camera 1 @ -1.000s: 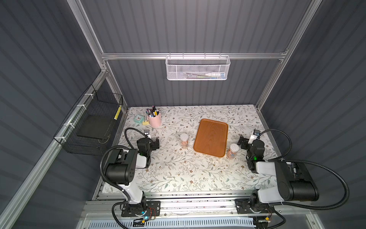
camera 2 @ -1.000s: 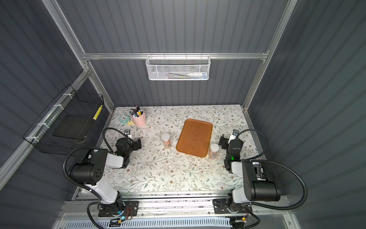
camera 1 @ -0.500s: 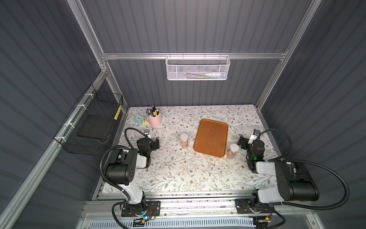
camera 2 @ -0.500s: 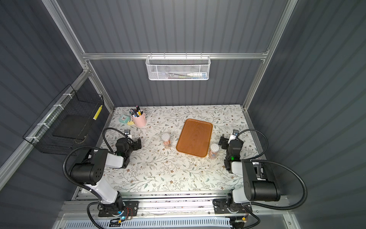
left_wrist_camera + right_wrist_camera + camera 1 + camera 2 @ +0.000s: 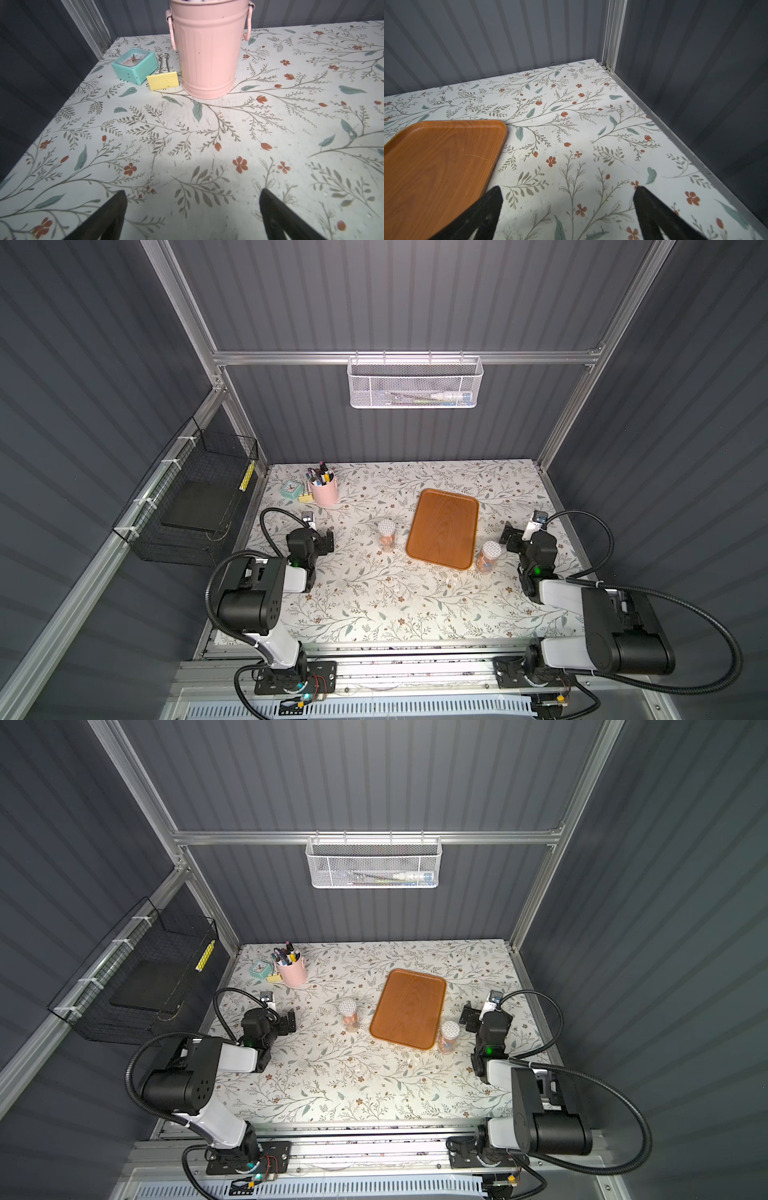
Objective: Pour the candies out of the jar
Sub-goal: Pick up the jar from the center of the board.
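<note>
Both my pincers stand wide and hold nothing. The left pincer [image 5: 192,198] hangs over the bare floral table top [image 5: 207,135], facing the pink pen bucket [image 5: 208,52]. The right pincer [image 5: 568,194] hangs over the table top just beside the wooden tray [image 5: 436,166].

In both top views 2 small clear jars stand upright on the table, lids on. The right jar [image 5: 487,560] is just off the tray's near right corner, close to my right pincer. The left jar [image 5: 387,536] stands just beside the tray's left edge, well apart from my left pincer. The candies [image 5: 483,566] show only as an orange-pink mass low inside each jar; I cannot make out single ones.

I judge the jars light, rigid and smooth-walled, so likely to slip or spin under a twist. I would take the right jar round its body, below the white lid [image 5: 491,549], with 1 pincer and grip the lid's rim with the other. Whether it is glass or plastic I cannot tell, so a moderate squeeze. The candies may jam at the mouth when tipped.
</note>
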`<state>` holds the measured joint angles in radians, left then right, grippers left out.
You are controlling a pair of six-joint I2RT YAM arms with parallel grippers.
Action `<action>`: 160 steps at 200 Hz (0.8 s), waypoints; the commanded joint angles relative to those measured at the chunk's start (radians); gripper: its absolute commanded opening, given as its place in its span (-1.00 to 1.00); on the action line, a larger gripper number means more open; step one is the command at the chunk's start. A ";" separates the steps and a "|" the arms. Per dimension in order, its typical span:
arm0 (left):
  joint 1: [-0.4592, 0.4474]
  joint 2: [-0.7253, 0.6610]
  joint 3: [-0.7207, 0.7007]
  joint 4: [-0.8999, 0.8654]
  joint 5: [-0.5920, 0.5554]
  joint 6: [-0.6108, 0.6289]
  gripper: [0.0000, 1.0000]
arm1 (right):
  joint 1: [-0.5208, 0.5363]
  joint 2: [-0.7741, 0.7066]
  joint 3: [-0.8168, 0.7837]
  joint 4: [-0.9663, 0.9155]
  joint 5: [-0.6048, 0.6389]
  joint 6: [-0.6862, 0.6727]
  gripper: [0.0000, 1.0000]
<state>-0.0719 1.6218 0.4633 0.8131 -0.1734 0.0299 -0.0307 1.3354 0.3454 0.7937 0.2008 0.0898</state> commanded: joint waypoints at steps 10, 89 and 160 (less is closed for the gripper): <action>-0.022 -0.118 0.041 -0.094 -0.083 -0.008 0.98 | 0.006 -0.134 0.116 -0.254 0.060 0.045 0.98; -0.089 -0.242 0.111 -0.276 0.073 -0.266 0.98 | 0.407 -0.151 0.541 -0.989 -0.078 0.216 0.98; -0.092 -0.223 0.031 -0.253 0.160 -0.427 0.98 | 0.819 0.264 0.937 -1.176 -0.142 0.311 0.98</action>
<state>-0.1631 1.3888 0.5167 0.5560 -0.0662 -0.3294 0.7166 1.4700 1.1408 -0.2539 0.0692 0.3763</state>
